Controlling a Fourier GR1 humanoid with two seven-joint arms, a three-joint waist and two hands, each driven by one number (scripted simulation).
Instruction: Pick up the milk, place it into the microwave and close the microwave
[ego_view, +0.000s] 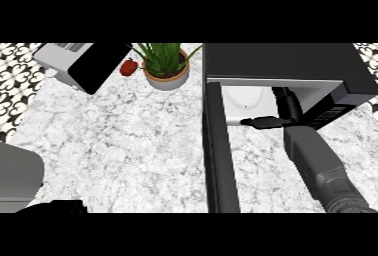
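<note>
One grey forearm, the robot's right, slants up from the lower right edge, and its black right hand (284, 106) reaches inside the open microwave (295, 62). The fingers (280, 95) lie straight, pointing deep into the white cavity, with the thumb jutting left; they are stretched rather than curled and hold nothing that can be seen. The milk cannot be picked out against the white interior (so its long axis and heading cannot be told). Just left of the fingers the microwave door (220, 160) stands swung open, edge-on. Far left, low over the marble worktop (125, 145), a sliver of the left hand (55, 206) shows.
</note>
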